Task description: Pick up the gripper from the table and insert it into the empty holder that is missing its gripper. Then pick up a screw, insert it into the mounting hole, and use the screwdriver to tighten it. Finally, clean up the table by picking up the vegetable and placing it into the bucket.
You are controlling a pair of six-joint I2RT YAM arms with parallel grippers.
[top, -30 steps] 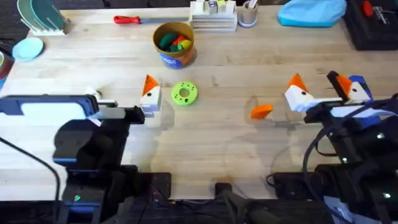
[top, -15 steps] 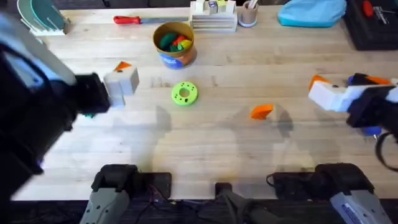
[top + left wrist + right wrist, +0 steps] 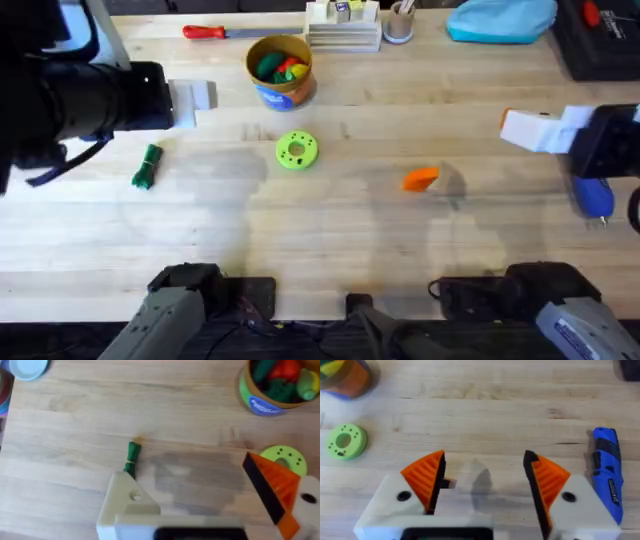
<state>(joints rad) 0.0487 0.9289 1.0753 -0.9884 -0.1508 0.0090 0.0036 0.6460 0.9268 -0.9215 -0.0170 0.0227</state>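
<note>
While both grippers hover spread and empty, the orange tip [image 3: 421, 179] looks light, rigid; pinch its flat sides.

The bucket [image 3: 280, 72] stands at the rear centre of the desk [image 3: 340, 240], with vegetables inside it. A manual screwdriver [image 3: 212, 32] lies behind it to the left. The disc [image 3: 296, 150] lies in front of the bucket. The gripper [image 3: 421, 179] lies right of the disc. The vegetable [image 3: 147, 167] lies well left of the disc. The screwdriver [image 3: 592, 196] lies at the far right edge.
</note>
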